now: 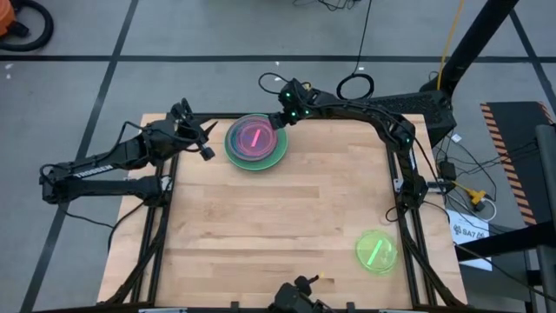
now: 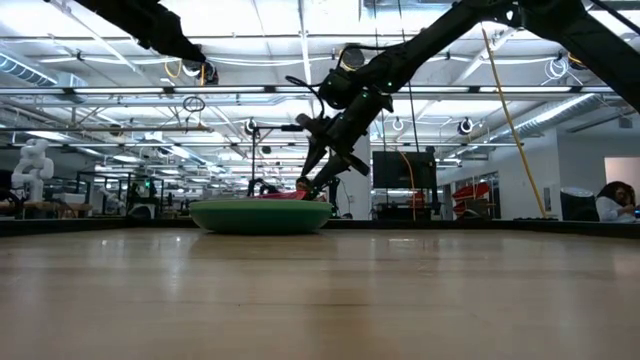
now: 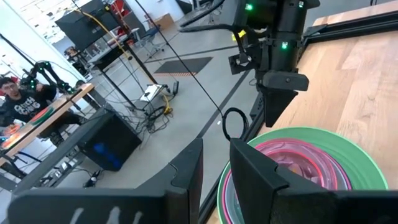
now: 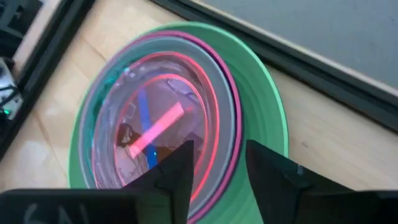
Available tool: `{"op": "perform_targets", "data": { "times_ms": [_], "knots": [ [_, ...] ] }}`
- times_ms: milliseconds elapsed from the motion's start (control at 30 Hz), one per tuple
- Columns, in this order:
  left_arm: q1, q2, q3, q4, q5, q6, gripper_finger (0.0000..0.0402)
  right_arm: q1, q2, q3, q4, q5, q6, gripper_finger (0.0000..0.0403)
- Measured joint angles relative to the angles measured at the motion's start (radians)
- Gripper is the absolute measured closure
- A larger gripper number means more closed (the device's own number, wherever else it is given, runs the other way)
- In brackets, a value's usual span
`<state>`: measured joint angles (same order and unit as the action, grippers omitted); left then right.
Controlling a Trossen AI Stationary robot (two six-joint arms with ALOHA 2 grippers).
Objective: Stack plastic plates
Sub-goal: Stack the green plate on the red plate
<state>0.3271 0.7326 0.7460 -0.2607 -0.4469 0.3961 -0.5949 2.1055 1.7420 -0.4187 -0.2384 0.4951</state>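
Note:
A stack of plastic plates [image 1: 255, 142] sits near the table's far edge. Its bottom is a wide green plate [image 4: 267, 106], with a magenta rim [image 4: 231, 99] above it and a translucent pink plate [image 4: 155, 124] on top. A lime plate [image 1: 376, 251] lies flat and alone toward the right near corner. My right gripper [image 4: 219, 146] is open at the stack's far right rim, one finger over the pink plate and one outside the magenta rim. My left gripper [image 1: 206, 140] is open and raised left of the stack. My right gripper slants down onto the stack's far right side [image 2: 318, 180], its fingers on either side of the upper plates' rim [image 4: 227, 134]. I cannot tell whether a finger touches the rim.
Dark frame rails run along the table's edges [image 1: 391, 130]. A cable loop [image 1: 354, 85] lies on the floor just past the far edge. Bare wood [image 1: 278, 226] spreads between the stack and the lime plate. A dark device [image 1: 300, 300] sits at the near edge. People sit in the room beyond [image 3: 18, 102].

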Motion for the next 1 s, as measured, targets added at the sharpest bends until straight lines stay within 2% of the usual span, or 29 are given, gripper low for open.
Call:
{"op": "perform_targets", "data": {
  "times_ms": [233, 367, 633, 800, 1000],
  "knots": [
    [0.0, 0.0, 0.0, -0.001, 0.0, -0.001, 0.0314, 0.052, -0.001, 0.0, 0.07, -0.01, -0.08, 0.0266],
    [0.0, 0.0, 0.0, -0.002, 0.0, -0.001, 0.0314, 0.109, -0.001, 0.0, 0.071, 0.138, -0.197, 0.0287],
    [0.0, 0.0, 0.0, -0.03, 0.0, -0.006, 0.0314, 0.155, 0.0, -0.003, -0.044, 0.474, -0.317, 0.0362],
    [0.0, 0.0, 0.0, -0.035, 0.0, -0.013, 0.0314, 0.162, 0.043, -0.037, 0.008, 0.482, -0.327, 0.0399],
    [-0.001, 0.0, 0.0, -0.046, 0.0, -0.015, 0.0314, 0.185, 0.037, -0.042, 0.084, 0.47, -0.316, 0.0395]
  ]
}}
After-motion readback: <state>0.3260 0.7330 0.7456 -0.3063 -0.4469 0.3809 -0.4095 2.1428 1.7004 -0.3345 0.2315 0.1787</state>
